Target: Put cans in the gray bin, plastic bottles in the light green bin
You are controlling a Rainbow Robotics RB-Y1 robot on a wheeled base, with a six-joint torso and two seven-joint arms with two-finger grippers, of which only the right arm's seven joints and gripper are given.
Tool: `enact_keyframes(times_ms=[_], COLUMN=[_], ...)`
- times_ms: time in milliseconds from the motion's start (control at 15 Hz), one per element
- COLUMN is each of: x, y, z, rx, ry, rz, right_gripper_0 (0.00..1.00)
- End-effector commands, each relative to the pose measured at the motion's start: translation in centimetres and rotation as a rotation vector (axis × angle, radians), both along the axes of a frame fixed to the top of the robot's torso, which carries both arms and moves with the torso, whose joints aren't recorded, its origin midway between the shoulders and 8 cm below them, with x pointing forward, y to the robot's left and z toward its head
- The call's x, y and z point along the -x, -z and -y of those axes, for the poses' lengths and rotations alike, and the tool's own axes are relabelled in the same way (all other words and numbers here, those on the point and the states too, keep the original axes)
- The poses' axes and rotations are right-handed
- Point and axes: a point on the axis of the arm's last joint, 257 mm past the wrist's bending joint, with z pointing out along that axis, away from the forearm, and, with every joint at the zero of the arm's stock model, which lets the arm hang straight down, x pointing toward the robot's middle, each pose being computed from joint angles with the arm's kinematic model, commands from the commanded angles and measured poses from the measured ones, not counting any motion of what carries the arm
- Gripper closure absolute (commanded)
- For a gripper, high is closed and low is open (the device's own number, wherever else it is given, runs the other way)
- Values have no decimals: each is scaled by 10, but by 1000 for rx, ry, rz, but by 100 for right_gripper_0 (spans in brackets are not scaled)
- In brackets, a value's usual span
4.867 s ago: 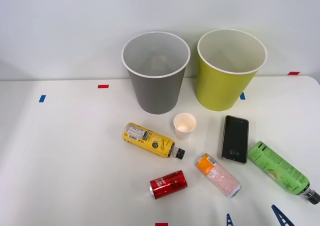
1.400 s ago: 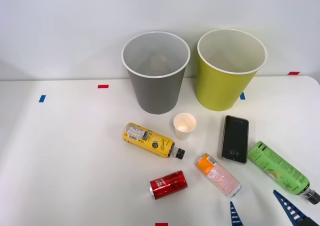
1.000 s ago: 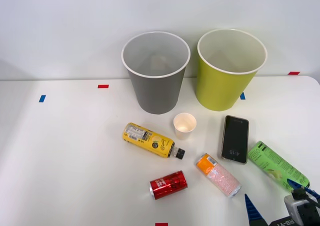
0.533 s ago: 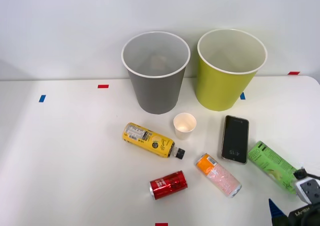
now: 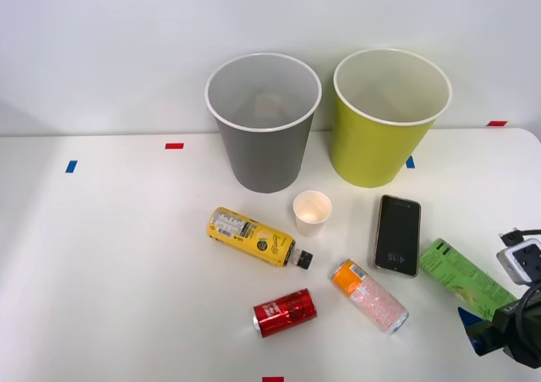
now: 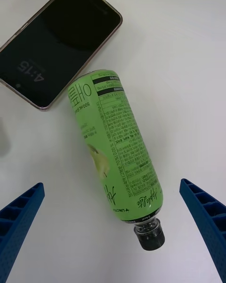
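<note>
White desk [image 5: 110,264] carries everything. At its far edge stand the two largest items, side by side and upright: gray bin [image 5: 263,122] on the left, light green bin [image 5: 390,117] on the right, both with white rims.

Green-labelled bottle [image 6: 117,147] lies on its side near the desk's right edge. Bright green label, black print, a pale fruit picture, small black cap. Its base end lies just beside a black phone [image 6: 57,67], which rests flat with a lit clock on its screen. In the front view the bottle [image 5: 463,277] runs diagonally, its cap end hidden under the arm.

Pincer [image 6: 113,231] hangs above the bottle's cap end, blue ribbed fingers [image 6: 20,221] spread wide, one on each side of the bottle and touching nothing. The cap sits between the two fingers. In the front view the pincer [image 5: 486,331] enters at the lower right corner.

Yellow-labelled bottle [image 5: 255,237] lies on its side mid-desk, black cap pointing right. Orange-and-pink can [image 5: 368,295] lies on its side between phone [image 5: 398,234] and red can [image 5: 285,312]; the red can is short, shiny, also on its side. Small white cup [image 5: 312,212] stands upright before the gray bin.
</note>
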Motion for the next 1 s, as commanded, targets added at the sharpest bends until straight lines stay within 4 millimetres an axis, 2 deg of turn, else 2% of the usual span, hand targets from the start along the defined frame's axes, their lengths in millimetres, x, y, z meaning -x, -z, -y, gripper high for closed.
enact_keyframes(times_ms=[67, 200, 333, 600, 1000], x=[-17, -28, -32, -30, -56], y=[-21, -36, -31, -28, -6], z=[-17, -30, -28, -15, 11], rx=[35, 83, 80, 133, 114], ry=[-128, -268, -310, -306, -269], rz=[-3, 26, -10, -108, -188], right_gripper_0=[0, 0, 0, 0, 0])
